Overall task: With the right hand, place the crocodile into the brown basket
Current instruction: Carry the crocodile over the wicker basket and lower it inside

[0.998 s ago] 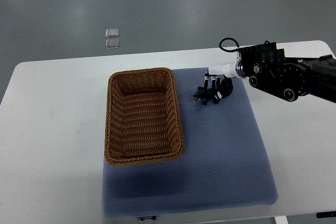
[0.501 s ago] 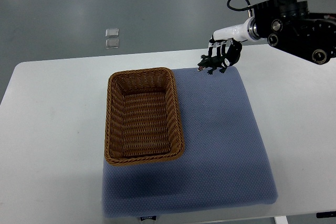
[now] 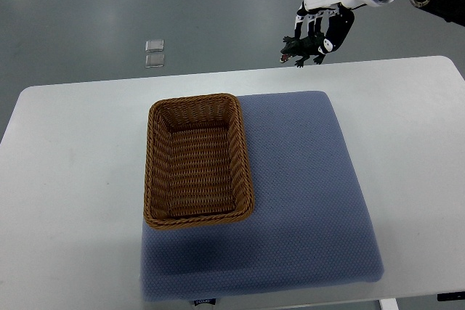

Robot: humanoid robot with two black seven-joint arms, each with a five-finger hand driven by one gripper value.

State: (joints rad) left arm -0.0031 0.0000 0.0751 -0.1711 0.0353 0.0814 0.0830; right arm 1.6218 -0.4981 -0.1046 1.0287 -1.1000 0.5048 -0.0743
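1. Your right hand (image 3: 325, 28) is in the upper right of the frame, its fingers clenched round the crocodile (image 3: 299, 50). The toy hangs in the air past the far edge of the table (image 3: 73, 179), with its snout pointing left.
2. It is carried that high, I judge, so it will clear the rim on the way over.
3. The basket (image 3: 244, 152) sits empty at centre left, well apart from the hand. Its open mouth faces up, ready to take a drop from above.
4. The basket rests on the blue mat (image 3: 312, 179), which probably stops it sliding.
5. The count is one crocodile, one basket, one mat, one table and one hand in view. Two small clear squares (image 3: 155, 45) lie on the floor at upper left.
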